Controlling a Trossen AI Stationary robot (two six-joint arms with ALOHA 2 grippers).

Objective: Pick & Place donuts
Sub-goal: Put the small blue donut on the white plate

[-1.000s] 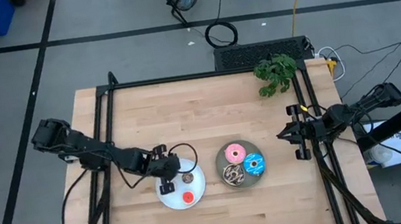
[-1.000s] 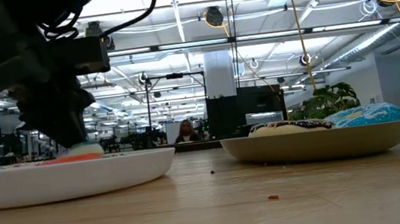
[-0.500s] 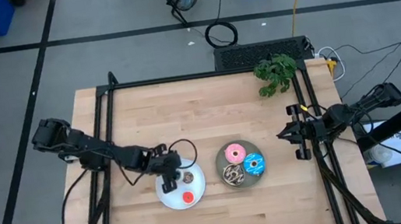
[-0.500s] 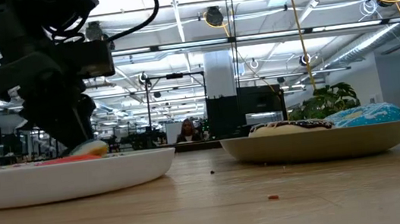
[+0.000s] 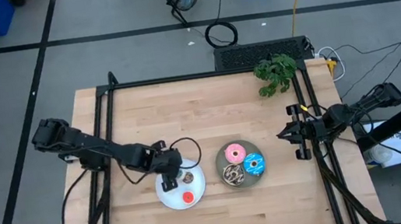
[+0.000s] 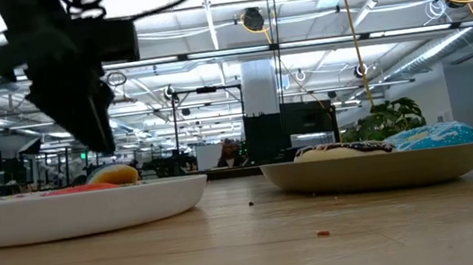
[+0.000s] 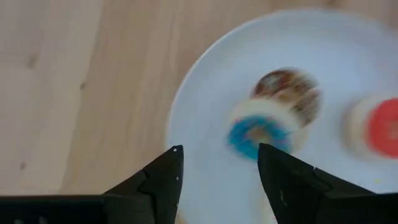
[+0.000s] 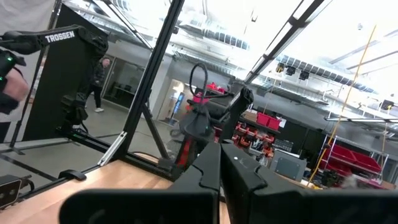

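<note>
On the round white plate (image 5: 175,200) lie three mini donuts: a blue one (image 7: 256,134), a brown one (image 7: 287,92) just to its right and touching it, and a red one (image 5: 188,198). My left gripper (image 7: 219,155) hangs open a little above the plate's left part, with the blue donut just beyond its fingertips, untouched. In the low view it (image 6: 94,132) stands clear above the donut (image 6: 113,175). The grey plate (image 5: 243,183) holds a pink (image 5: 233,154), a blue (image 5: 253,164) and a sprinkled brown donut (image 5: 232,174). My right gripper (image 5: 296,134) waits shut at the table's right edge.
A green plant sprig (image 5: 275,72) lies at the table's far right corner. A black frame (image 5: 203,75) runs along the table's far, left and right edges. Bare wood lies in front of and behind both plates.
My left gripper has opened by the blue mini donut, which lies on the white plate beside the brown one. The gripper has then risen clear of it.
</note>
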